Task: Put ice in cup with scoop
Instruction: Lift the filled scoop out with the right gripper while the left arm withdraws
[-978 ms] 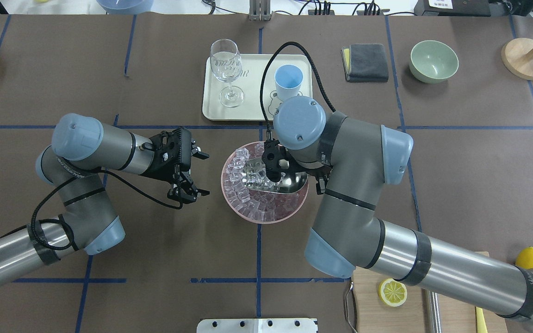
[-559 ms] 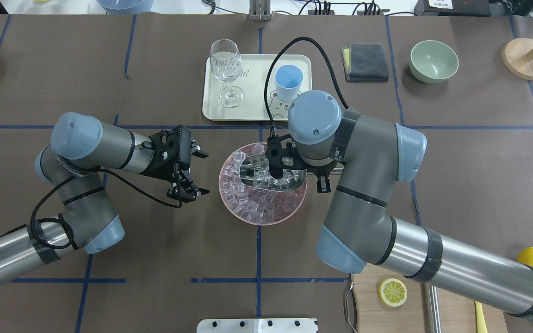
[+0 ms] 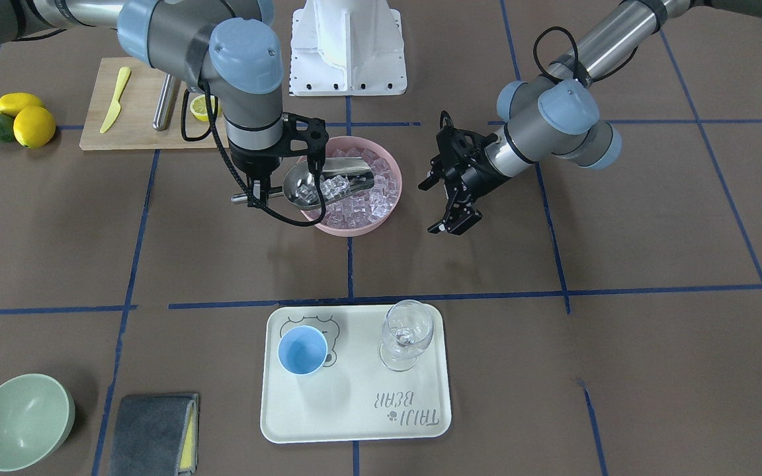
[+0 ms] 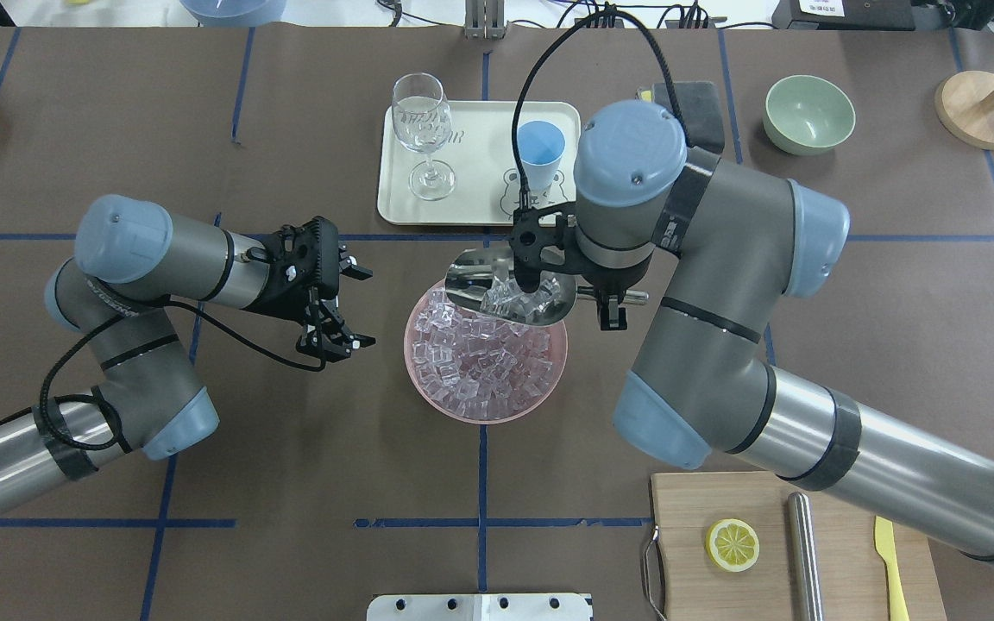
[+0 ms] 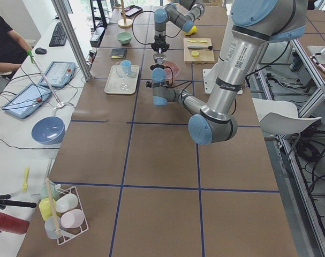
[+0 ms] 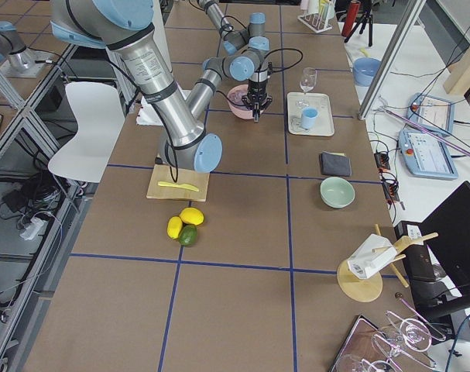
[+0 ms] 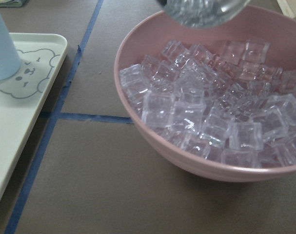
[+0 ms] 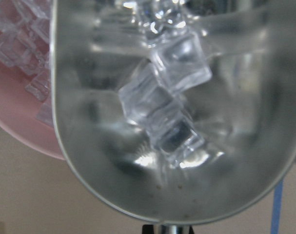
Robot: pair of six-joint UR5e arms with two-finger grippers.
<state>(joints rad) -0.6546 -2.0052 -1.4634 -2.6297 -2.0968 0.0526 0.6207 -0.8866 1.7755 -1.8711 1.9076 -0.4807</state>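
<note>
Scoop [image 4: 473,272] in the air and loaded: the right gripper [image 4: 611,309] has its fingers clamped tight on the thin handle. The shiny trough reaches out from that grip toward the left arm's side. Cubes of ice [image 8: 181,68] sit inside, clustered along the middle of the trough, glassy against the steel. Directly beneath the scoop, and a touch nearer the robot than the gripper, sits the pink bowl [image 4: 484,417], heaped with more cubes. The wrist view shows its rim under the trough's edge. Beyond the right gripper, on the side away from the robot, the cup [image 4: 540,148] stands upright on a cream tray [image 4: 475,185]. A stemmed glass [image 4: 421,103] stands further along the same tray, apart from the cup. Over on the other side of the bowl, the left gripper [image 4: 357,308] hovers with its jaws spread wide, holding nothing. It points at the bowl's wall, near it but not touching.
</note>
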